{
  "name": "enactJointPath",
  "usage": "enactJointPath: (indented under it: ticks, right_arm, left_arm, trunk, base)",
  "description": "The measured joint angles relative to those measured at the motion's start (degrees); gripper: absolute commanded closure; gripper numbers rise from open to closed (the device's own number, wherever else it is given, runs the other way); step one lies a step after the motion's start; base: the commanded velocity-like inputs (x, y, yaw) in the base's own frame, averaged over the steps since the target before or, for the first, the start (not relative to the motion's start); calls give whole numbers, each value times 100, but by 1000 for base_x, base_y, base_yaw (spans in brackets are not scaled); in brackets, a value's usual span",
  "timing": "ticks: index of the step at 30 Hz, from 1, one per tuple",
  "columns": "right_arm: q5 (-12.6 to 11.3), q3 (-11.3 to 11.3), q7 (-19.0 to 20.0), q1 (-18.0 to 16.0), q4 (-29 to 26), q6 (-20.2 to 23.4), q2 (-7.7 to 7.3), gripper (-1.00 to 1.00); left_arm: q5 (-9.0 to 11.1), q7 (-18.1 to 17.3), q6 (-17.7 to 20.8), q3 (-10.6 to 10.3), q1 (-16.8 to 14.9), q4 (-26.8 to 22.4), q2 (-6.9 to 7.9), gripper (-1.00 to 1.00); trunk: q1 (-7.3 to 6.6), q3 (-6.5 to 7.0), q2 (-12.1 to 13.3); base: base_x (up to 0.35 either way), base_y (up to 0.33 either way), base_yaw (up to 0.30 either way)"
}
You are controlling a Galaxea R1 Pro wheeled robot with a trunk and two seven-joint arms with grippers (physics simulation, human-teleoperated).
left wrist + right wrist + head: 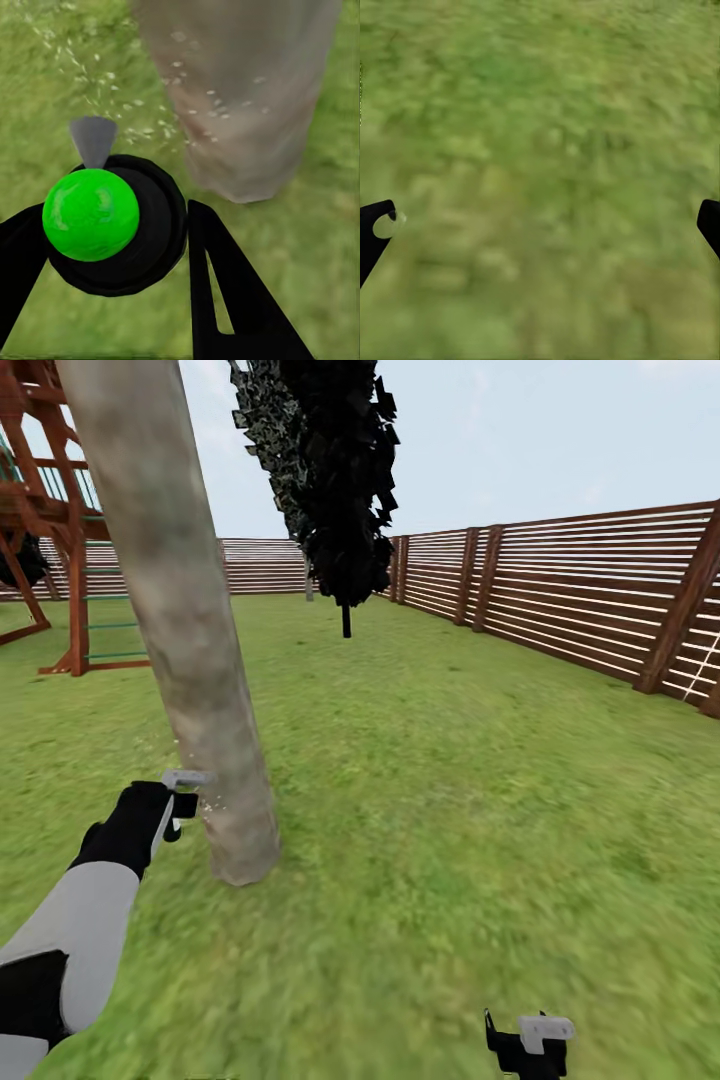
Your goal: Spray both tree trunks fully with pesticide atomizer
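The left hand (112,247) was clamped on the pesticide atomizer (101,217), its black fingers (225,300) pressed against either side of the round black body with the bright green cap, and the grey nozzle (94,141) pointed straight ahead of the hand. Just beyond that nozzle, pale specks of spray (180,120) hung in the air and speckled the lower part of the tree trunk (240,90), which stood close in front of the hand, thick and grey-brown. In the head view the left hand (170,805) sat low beside the trunk (190,630), near its base, and the trunk rose well above the hand, leaning slightly. By the look of it, the spraying of this first tree was under way, with droplets showing only low on the trunk; the next move would call for sweeping the nozzle upward and around the trunk while holding it aimed at the bark. The right hand (540,217) hung over the grass (540,112) well off to the far side, its fingertips spread wide apart and holding nothing. Farther out from the working hand, past the trunk, stood a narrow near-black tree (340,480), a wooden play frame (50,510), and the slatted fence (560,590) closing the lawn.
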Motion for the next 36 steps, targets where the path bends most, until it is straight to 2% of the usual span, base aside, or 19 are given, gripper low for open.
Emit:
enactJointPath:
  ticks: [4, 7, 13, 19, 23, 25, 28, 36]
  right_arm:
    - [2, 2, 0, 0, 0, 0, 0, -100]
    - [3, 1, 0, 0, 0, 0, 0, -100]
    - [1, -1, 0, 0, 0, 0, -7, -100]
    - [1, 0, 0, 0, 0, 0, -9, -100]
    - [0, 0, 0, 0, 0, 0, -9, -100]
    - [0, 0, 0, 0, 0, 0, -4, -100]
    - [0, 0, 0, 0, 0, 0, 0, -100]
    - [0, 1, 0, 0, 0, 0, 0, -100]
  left_arm:
    - [0, 14, -7, 2, 20, 4, 12, 100]
    - [9, 22, -10, -14, 23, -2, -42, 100]
    - [-14, 21, 7, -41, 80, -381, -51, 100]
    - [-2, 17, 22, -33, 87, -359, -54, 100]
    - [4, 2, 262, -50, 73, -314, -29, 100]
    - [3, -21, 533, -54, 47, -313, -11, 100]
    - [-7, -268, 764, -59, 41, -320, 37, 100]
    - [-7, -308, 760, -78, 96, -319, 18, 100]
  trunk:
    - [0, 0, 0]
    - [0, 0, 0]
    - [0, 0, 0]
    - [0, 0, 0]
    - [0, 0, 0]
    - [0, 0, 0]
    - [0, 0, 0]
    - [0, 0, 0]
  base:
    - [218, -32, 277]
    - [21, -20, 241]
    - [1, -242, 22]
    - [20, -272, 0]
    - [93, -272, 88]
    - [98, -272, 253]
    - [98, -272, 123]
    - [69, -272, 40]
